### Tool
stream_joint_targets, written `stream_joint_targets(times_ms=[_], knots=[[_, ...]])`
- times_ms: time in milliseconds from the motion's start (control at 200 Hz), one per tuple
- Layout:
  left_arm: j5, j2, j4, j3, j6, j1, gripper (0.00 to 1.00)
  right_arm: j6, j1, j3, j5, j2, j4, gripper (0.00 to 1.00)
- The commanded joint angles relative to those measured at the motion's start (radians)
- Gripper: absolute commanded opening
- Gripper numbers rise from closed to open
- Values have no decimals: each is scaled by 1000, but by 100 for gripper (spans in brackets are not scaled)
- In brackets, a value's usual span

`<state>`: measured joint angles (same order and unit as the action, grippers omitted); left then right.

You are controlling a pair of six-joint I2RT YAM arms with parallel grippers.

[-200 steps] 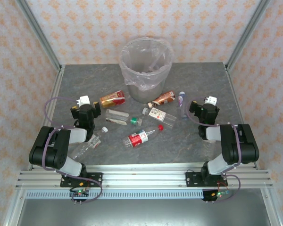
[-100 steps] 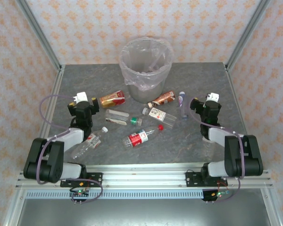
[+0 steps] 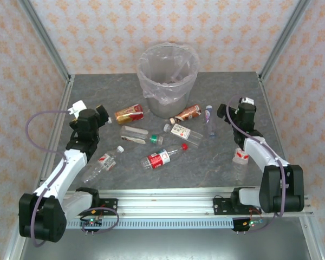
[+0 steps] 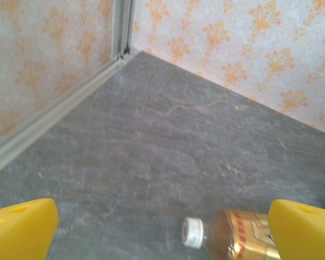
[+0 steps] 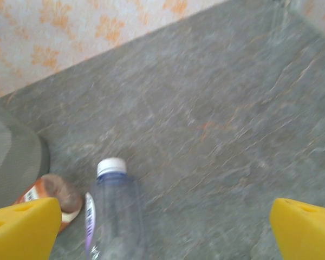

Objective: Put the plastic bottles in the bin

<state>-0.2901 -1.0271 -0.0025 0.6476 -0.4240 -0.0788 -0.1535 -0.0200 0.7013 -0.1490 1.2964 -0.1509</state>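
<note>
Clear plastic bottles (image 3: 162, 157) lie scattered before the upright lined bin (image 3: 170, 103).

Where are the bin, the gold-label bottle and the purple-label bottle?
bin (image 3: 168, 106), top external view, on its grey front wall.
gold-label bottle (image 4: 244, 242), left wrist view, on its label.
purple-label bottle (image 5: 116, 214), right wrist view, on its clear body.
</note>
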Motion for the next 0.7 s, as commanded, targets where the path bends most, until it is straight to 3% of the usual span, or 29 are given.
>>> stream_joint_targets(times_ms=[0, 210, 335, 696], knots=[[58, 38, -158, 6, -176, -3, 100, -76, -43, 62, -94, 54, 178, 99], [195, 41, -178, 26, -187, -2, 100, -82, -124, 164, -19, 171, 354, 99], [206, 9, -205, 63, -193, -4, 100, -67, -146, 186, -1, 226, 386, 100], [231, -7, -158, 49, -215, -3, 100, -82, -192, 296, 55, 409, 474, 87]])
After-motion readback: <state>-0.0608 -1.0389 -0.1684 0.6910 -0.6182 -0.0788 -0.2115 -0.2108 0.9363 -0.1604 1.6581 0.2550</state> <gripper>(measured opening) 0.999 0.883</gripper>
